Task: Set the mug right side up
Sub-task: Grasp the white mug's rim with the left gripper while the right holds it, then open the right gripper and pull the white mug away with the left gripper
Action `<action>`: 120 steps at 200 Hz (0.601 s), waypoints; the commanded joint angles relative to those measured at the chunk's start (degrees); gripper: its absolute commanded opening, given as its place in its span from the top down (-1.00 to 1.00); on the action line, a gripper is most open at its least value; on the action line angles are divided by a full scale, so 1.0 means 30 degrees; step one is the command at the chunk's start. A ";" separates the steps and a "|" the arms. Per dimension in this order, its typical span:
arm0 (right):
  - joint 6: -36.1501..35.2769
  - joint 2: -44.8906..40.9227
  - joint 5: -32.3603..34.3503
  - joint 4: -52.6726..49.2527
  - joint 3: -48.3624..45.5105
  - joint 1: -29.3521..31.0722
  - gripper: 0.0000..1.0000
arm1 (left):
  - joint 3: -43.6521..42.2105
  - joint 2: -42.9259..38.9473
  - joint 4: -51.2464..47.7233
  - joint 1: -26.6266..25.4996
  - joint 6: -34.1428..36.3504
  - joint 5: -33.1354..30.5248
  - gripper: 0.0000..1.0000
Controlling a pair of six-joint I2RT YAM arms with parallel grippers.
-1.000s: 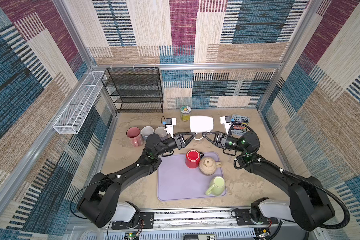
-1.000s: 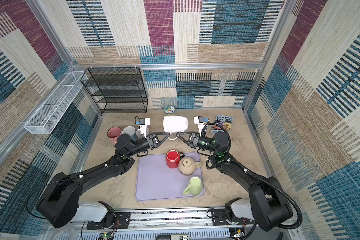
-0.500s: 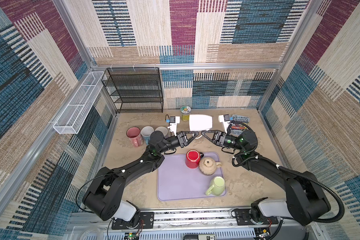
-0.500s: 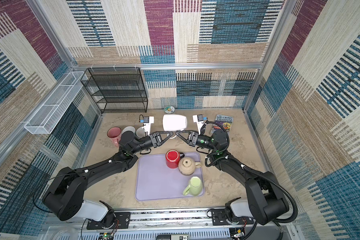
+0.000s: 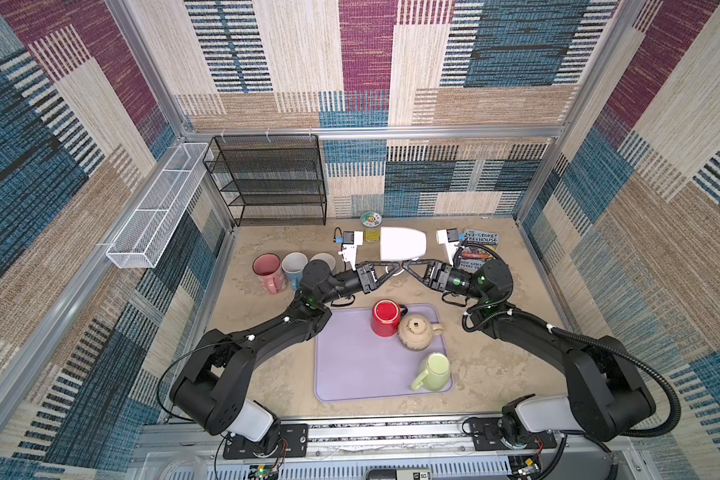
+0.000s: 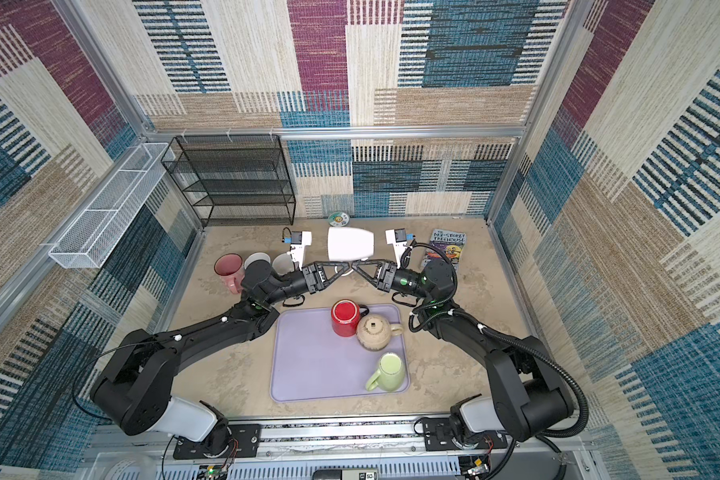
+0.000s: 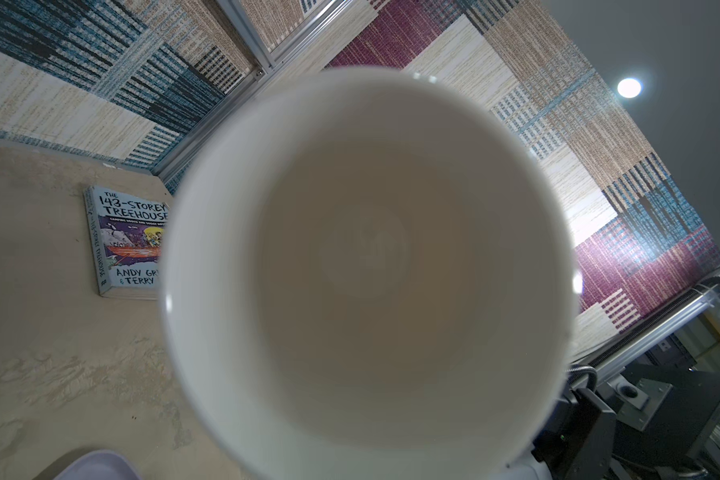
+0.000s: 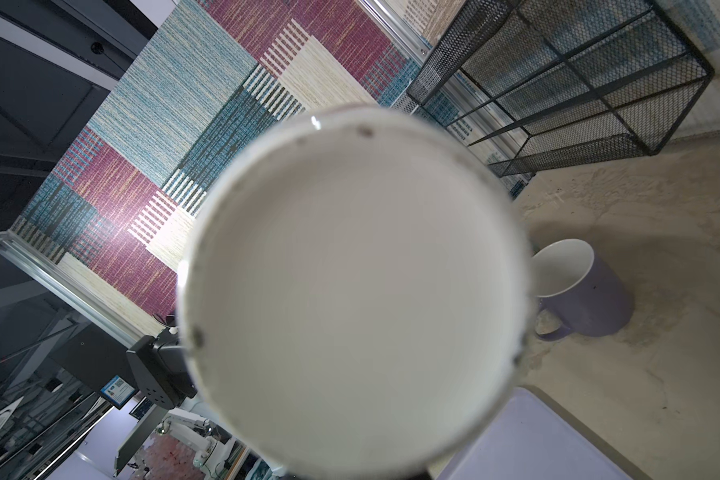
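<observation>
- Since a second ago the left pincer (image 5: 393, 266) has slid in toward the middle and closed; its tips are now clenched at the handle under the white mug (image 5: 403, 249).
- Right pincer (image 5: 409, 264) is clenched on the same handle from the opposite side, so the two sets of tips meet almost nose to nose beneath the mug in both top views.
- White mug hangs on its side above the tabletop (image 5: 489, 374), toward the back, between the two wrist cameras; it has barely shifted.
- Its mouth faces the left arm: the left wrist view looks straight into the open cup (image 7: 366, 270).
- Its base faces the right arm: the right wrist view is filled by the flat bottom (image 8: 350, 291).
- Nearer the front, a lilac tray (image 5: 350, 365) carries a red mug (image 5: 385, 318) touching a beige teapot (image 5: 416, 332), and a green mug (image 5: 433, 370) at the tray's front right corner.
- Book (image 5: 481, 243) lies flat at the back right, behind the right wrist.
- Purple mug (image 8: 582, 291) stands upright on the tabletop, on the left arm's side.
</observation>
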 commanded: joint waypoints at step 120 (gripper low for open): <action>-0.1699 -0.0591 -0.0615 -0.0372 -0.0556 0.0092 0.17 | -0.0748 -0.0770 0.0155 -0.0083 0.0655 -0.0808 1.00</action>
